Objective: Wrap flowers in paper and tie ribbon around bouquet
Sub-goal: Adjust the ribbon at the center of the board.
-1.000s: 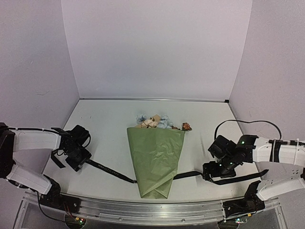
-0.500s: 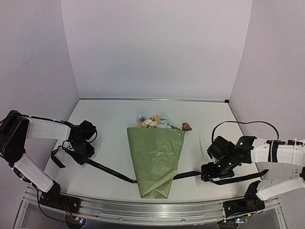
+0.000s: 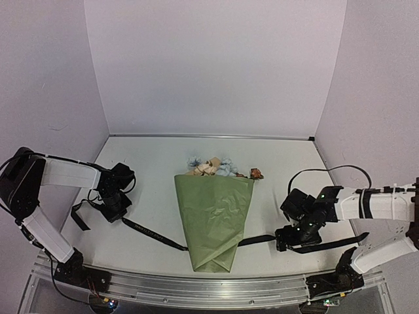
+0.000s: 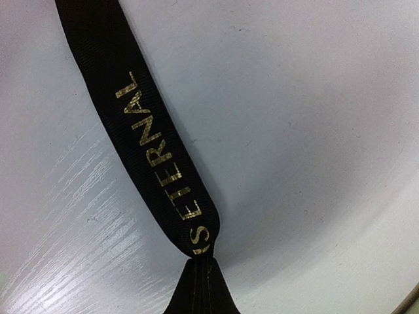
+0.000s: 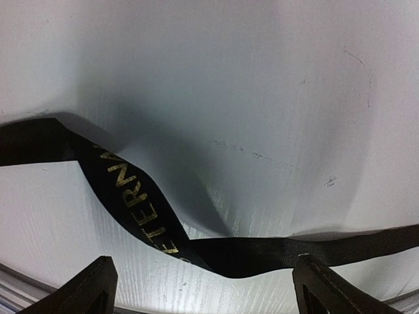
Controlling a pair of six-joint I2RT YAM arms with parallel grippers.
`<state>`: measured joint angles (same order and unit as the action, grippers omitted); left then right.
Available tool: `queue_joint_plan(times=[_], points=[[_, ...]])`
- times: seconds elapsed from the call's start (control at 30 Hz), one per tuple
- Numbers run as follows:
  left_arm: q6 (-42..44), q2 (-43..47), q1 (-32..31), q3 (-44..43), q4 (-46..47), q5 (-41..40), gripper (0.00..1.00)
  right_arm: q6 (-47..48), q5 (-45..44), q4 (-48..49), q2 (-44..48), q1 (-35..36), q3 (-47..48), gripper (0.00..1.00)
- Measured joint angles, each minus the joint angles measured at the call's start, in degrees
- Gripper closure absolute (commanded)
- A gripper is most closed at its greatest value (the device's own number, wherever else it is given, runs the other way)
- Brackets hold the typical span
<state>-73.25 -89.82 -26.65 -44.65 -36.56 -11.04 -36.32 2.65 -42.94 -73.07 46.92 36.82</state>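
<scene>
White arms, black joints, cables

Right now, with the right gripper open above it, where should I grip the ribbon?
Take the plain stretch of the ribbon just past its twist, straight down from above. It lies flat on the table, running along the line between the right gripper's open fingers, so probably turn the wrist to straddle its width.

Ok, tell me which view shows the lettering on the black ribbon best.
Left wrist: the black woven ribbon lies flat across the frame, and its gold letters ETERNAL are legible. The right wrist view shows a twisted stretch with only part of the word. The top view shows its long run on either side of the olive-green paper cone, but the print is unreadable.
</scene>
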Motion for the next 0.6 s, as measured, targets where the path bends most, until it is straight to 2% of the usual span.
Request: queue_joint_plan(times=[0.07, 0.27, 0.47, 0.53, 0.6], points=[[0.34, -0.02, 0.09, -0.04, 0.00, -0.12, 1.00, 0.36, -0.02, -0.02, -2.34, -0.02, 0.62, 0.13], [1.50, -0.15, 0.27, -0.30, 0.45, -0.34, 1.00, 2.01, 0.00, 0.08, -7.79, -0.34, 3.47, 0.40], [2.65, -0.15, 0.63, -0.30, 2.27, -1.17, 1.00, 1.97, 0.03, 0.16, -10.53, -1.45, 4.70, 0.76], [2.91, -0.15, 0.63, -0.30, 2.96, -1.27, 1.00, 1.99, 0.22, -0.03, -10.84, -2.15, 4.74, 0.92], [3.19, -0.13, 0.66, -0.28, 3.67, -1.67, 1.00, 2.13, 0.41, -0.21, -11.28, -2.65, 4.96, 0.99]])
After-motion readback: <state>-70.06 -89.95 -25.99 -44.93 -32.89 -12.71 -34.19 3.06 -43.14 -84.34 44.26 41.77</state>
